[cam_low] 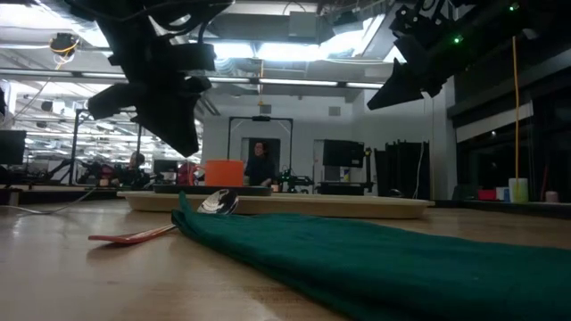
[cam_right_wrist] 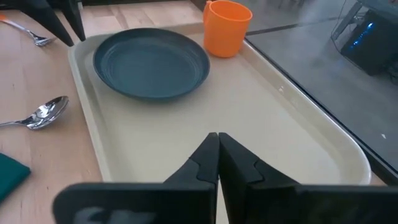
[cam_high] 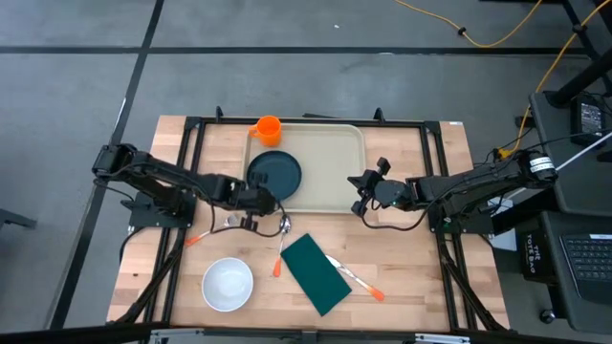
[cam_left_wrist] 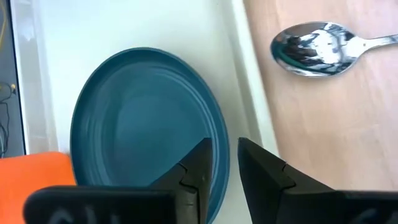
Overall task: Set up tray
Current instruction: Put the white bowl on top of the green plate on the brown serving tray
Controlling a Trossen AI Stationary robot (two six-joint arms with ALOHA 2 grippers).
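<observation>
Green napkin (cam_low: 375,254) fills the low view's foreground, the cream tray (cam_low: 375,207) behind it. From above, the tray lies at the table's far middle, holding a dark plate (cam_high: 274,174) and an orange cup (cam_high: 267,129). Left gripper (cam_left_wrist: 224,163), fingers slightly apart, hovers over the plate's edge. Right gripper (cam_right_wrist: 217,152), pressed together, hangs above the tray's bare end
</observation>
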